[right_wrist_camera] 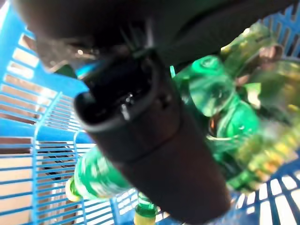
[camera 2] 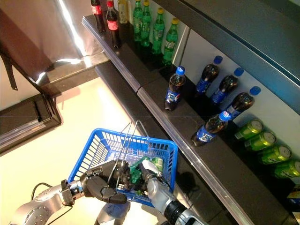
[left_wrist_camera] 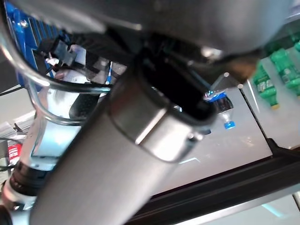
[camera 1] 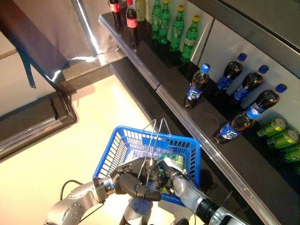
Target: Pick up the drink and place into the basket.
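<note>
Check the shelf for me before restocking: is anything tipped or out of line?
Yes: green cans lie on their sides at the shelf's right end, unlike the upright dark cola bottles beside them.

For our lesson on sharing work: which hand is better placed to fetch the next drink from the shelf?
Right. The right hand is opening inside the basket; the left hand grips the basket handles.

dark shelf [camera 1: 206, 122], cola bottles [camera 1: 197, 86]

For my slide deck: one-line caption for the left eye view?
Left hand grips the blue basket's wire handles; right hand lowers a green bottle inside.
</note>
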Motion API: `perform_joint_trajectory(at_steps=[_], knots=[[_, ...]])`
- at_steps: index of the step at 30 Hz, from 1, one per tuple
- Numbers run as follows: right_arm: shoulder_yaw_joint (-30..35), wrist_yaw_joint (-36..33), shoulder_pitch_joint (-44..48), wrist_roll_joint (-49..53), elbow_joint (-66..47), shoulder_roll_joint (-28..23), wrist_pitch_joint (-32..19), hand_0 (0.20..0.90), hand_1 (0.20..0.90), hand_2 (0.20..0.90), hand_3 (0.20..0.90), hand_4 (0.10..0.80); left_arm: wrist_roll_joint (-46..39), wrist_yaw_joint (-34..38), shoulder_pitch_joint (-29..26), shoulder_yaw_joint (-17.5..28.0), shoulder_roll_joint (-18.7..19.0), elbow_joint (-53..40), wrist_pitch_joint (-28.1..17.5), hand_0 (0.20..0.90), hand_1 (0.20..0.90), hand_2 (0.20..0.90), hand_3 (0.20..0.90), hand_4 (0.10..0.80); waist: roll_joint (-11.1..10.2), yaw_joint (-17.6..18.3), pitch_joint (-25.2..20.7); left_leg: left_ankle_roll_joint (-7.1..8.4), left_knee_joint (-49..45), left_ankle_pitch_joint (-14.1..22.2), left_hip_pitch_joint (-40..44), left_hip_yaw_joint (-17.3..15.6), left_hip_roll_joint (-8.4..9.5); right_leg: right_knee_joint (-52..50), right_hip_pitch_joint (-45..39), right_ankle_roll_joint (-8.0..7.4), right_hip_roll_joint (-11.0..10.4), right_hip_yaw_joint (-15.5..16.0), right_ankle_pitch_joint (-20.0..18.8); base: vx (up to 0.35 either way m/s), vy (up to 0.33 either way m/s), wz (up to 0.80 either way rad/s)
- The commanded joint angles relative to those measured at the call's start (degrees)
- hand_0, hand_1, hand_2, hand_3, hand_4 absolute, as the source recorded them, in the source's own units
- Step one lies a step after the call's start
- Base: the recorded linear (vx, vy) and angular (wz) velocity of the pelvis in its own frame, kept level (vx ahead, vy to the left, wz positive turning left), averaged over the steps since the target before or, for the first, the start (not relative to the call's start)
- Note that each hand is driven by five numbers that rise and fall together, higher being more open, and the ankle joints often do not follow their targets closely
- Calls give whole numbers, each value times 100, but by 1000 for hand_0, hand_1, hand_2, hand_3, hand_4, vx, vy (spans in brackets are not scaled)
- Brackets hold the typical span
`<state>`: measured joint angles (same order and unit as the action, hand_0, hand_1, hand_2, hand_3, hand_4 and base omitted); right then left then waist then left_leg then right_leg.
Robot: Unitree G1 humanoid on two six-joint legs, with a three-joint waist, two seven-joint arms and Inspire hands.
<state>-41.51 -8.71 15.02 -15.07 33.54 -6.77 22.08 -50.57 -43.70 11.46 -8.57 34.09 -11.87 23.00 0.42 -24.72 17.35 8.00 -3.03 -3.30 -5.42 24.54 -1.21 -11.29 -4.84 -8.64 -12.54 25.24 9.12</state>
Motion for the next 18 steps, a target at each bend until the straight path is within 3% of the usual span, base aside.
perform_joint_trajectory(at_steps=[1,13,18], knots=[[-21,-398,-455,333,-110,-404,238,900,900,900,900,800,-1728,-1113,-693,537,-913,-1738,-1212,300,300,300,200,100,12,38,-647,-417,308,-434,131,-47,56,330,-149,600,376,-124,-474,62,-25,3],[783,-750,-866,667,-2302,-1062,192,900,900,900,900,800,-1574,-891,-454,824,-987,-1120,-1225,300,300,300,200,100,-112,343,-649,-398,355,-366,347,-238,-83,249,-186,624,432,-271,-412,43,-14,0],[1350,-349,-1196,427,-3271,-1362,207,900,900,900,900,800,-1477,-1042,-180,1017,-1123,-664,-1298,300,300,300,200,100,-73,565,-695,-390,391,-322,473,-404,-152,197,-192,610,432,-364,-372,49,33,-8]])
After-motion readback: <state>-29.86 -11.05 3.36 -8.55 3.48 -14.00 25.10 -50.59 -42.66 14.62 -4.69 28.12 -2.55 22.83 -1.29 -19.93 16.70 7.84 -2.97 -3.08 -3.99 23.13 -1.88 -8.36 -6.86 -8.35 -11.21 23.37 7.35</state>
